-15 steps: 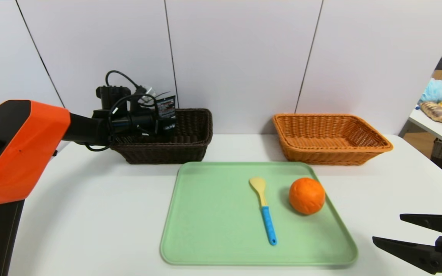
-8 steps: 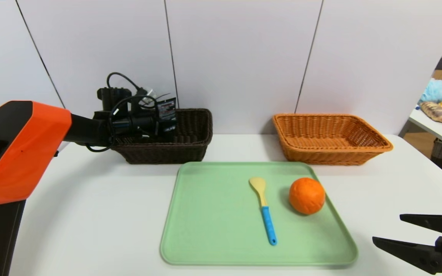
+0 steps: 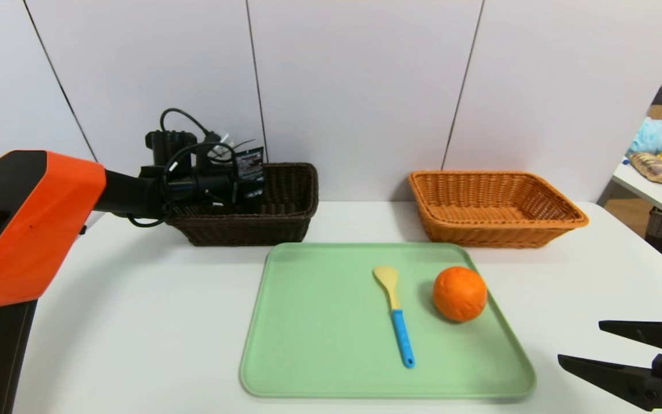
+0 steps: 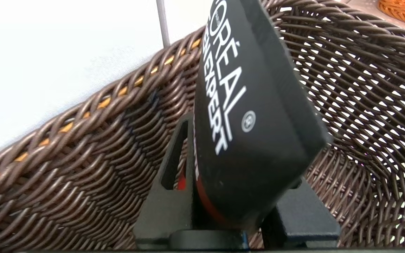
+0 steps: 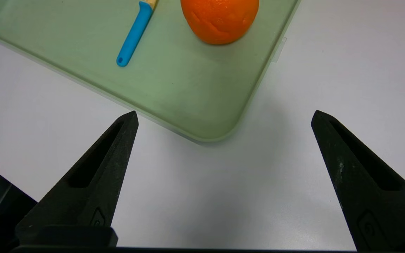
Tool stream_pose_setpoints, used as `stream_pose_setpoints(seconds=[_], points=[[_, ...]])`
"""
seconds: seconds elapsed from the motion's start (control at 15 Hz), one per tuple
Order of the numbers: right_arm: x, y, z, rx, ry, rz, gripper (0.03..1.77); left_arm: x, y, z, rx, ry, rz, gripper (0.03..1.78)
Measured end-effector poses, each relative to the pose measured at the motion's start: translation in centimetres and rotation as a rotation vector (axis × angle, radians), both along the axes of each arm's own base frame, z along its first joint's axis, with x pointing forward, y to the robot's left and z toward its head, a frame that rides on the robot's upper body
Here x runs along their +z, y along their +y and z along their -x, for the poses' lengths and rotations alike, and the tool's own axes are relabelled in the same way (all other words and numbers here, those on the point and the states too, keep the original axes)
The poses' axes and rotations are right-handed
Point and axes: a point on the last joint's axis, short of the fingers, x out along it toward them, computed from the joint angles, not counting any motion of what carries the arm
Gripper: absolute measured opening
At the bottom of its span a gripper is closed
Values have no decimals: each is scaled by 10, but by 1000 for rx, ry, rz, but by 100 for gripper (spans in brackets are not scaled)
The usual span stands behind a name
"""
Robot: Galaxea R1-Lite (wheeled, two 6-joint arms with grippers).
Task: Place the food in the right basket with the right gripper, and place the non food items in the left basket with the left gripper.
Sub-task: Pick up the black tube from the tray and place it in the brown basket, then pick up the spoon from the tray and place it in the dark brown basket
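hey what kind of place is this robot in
Probably a robot test or demo area: a white table with two wicker baskets, plain white panels behind, and a side table piled with assorted items.

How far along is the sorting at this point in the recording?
Nothing looks finished: the spoon and orange lie on the green tray. In hand: the left claw grips the black tube at the dark basket. Left: releasing it, then spoon there, orange into the tan basket.
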Motion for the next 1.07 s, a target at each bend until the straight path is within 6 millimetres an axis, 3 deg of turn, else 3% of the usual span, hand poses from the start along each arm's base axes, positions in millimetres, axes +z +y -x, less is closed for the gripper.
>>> stream_pose_setpoints(seconds=[0.2, 0.4, 0.67, 1.07], points=[[0, 0, 0, 0, 0, -1, 170, 2, 0, 1, 0, -4, 1, 90], [0, 0, 0, 0, -2, 0, 170, 8, 0, 2, 1, -14, 2, 116], [1, 0, 0, 0, -4, 0, 170, 28, 1, 11, 2, -42, 5, 138], [1, 0, 2, -9, -1, -15, 170, 87, 9, 42, 17, -103, 1, 155]])
